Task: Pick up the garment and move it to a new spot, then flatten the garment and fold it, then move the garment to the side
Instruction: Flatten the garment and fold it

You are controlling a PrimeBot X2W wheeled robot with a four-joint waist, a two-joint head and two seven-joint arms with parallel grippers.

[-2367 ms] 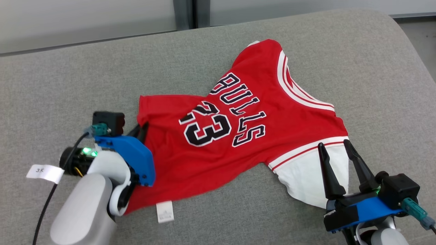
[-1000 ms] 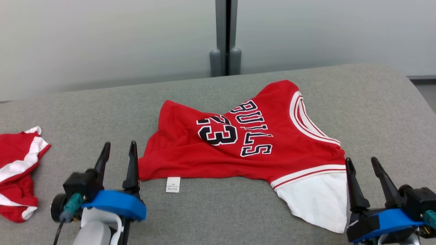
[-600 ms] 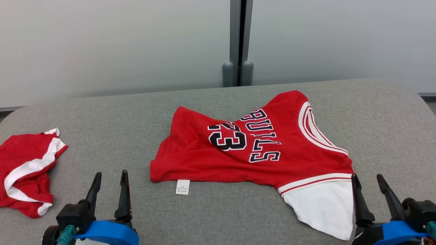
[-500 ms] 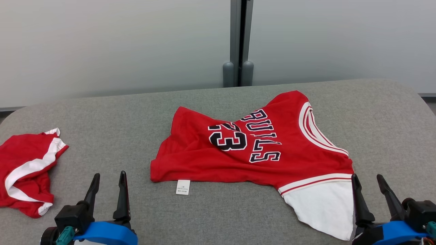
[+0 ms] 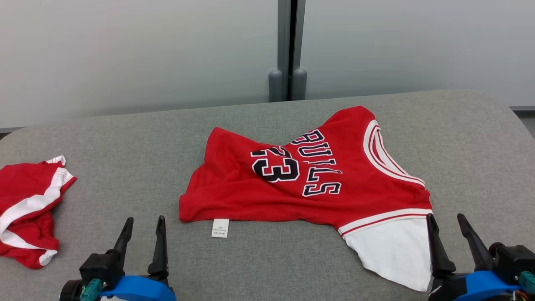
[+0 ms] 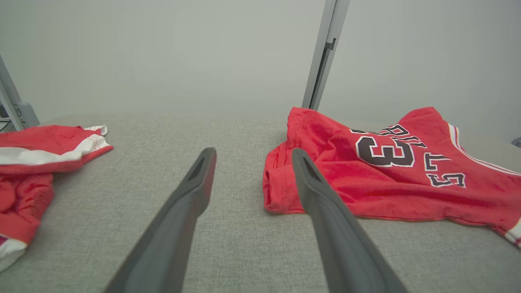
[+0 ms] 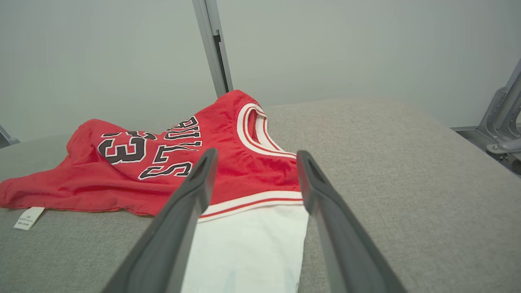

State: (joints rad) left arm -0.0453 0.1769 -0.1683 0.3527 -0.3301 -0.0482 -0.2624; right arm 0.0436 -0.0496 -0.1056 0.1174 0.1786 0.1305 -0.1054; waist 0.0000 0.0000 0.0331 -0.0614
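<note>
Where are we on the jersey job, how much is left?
Done: the jersey lies free on the grey surface, roughly spread. In hand: nothing; left gripper and right gripper are open, empty. Left: smoothing its wrinkles, folding, moving it aside.

The red jersey [image 5: 301,188] lies front up near the middle of the grey cushion [image 5: 125,138], hem to the left and white-striped collar [image 5: 378,150] to the right. It is spread out but rumpled, with a crease across its black "BULLS 23". A white sleeve [image 5: 393,251] lies at the near right, and a white label [image 5: 220,228] sticks out from the near edge.
</note>
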